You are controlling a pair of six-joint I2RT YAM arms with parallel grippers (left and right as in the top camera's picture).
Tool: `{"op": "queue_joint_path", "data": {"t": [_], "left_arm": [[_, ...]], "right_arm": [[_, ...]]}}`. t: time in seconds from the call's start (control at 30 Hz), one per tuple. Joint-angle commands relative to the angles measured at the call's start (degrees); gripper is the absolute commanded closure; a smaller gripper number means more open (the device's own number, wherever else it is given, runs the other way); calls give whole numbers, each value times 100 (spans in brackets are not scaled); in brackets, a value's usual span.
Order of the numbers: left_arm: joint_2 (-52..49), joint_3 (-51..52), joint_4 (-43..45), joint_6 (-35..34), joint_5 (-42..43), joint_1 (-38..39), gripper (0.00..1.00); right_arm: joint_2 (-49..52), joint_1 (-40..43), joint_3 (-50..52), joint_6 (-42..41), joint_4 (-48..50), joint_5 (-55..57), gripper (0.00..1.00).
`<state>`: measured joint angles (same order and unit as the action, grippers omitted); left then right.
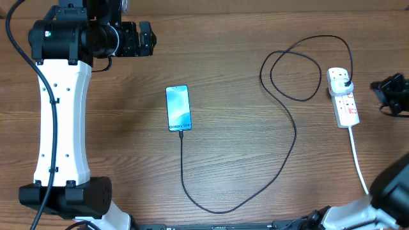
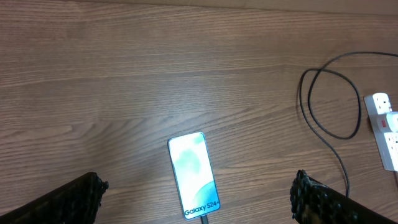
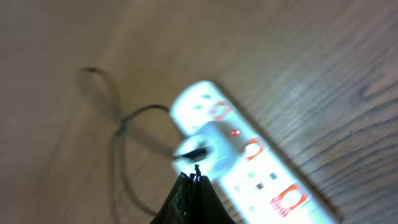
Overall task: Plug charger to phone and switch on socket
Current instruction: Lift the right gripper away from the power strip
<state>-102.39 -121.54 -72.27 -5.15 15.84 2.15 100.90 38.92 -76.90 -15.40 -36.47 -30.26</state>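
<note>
The phone (image 1: 178, 107) lies flat mid-table with its screen lit; it also shows in the left wrist view (image 2: 194, 174). The charger cable (image 1: 281, 160) runs from the phone's near end, where its tip (image 1: 181, 132) sits at the phone's port, loops right and ends at a plug head (image 1: 345, 80) in the socket (image 1: 345, 102). My left gripper (image 1: 147, 38) is open and empty, above and behind the phone (image 2: 198, 190). My right gripper (image 1: 386, 92) is shut and empty, just right of the socket. In the blurred right wrist view, its tips (image 3: 191, 179) are close to the plug head (image 3: 208, 146), and a small red light (image 3: 234, 132) glows.
The socket's thick white cord (image 1: 359, 160) runs toward the front right edge. The left arm's white link (image 1: 61, 128) lies along the table's left side. The right arm's base (image 1: 390, 185) is at the front right corner.
</note>
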Motion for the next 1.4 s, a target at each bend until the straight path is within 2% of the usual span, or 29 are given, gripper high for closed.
{"op": "queue_joint_path", "data": {"t": [0.0,0.17,0.37,0.6,0.8,0.9,1.0,1.1,1.37], "left_arm": [[50,-44,7,87,46,-26,0],[50,-44,7,87,44,-26,0],[50,-44,7,87,46,-26,0],[50,-44,7,87,46,-26,0],[50,-44,7,87,44,-26,1],[50,-44,7,87,46,-26,1],[50,-44,7,87,46,-26,1],[50,-44,7,87,46,-26,0],[50,-44,7,87,46,-26,0]], "right_arm": [[-831,-59,-11,52,-223,-299,96],[-1768,-310,-11,426,-1036,-437,96],[-2782,-1121,-11,848,-1840,-177,96],[-3716,-2837,-11,951,-2295,728,96],[-4096,-4177,-11,951,-2813,1547,94],[-4221,-4570,-11,951,-2994,1727,80],[-4315,-4684,-11,951,-3058,1738,54],[-4367,-4684,-11,949,-3134,1733,0],[-4288,-4684,-11,949,-3139,1329,0]]}}
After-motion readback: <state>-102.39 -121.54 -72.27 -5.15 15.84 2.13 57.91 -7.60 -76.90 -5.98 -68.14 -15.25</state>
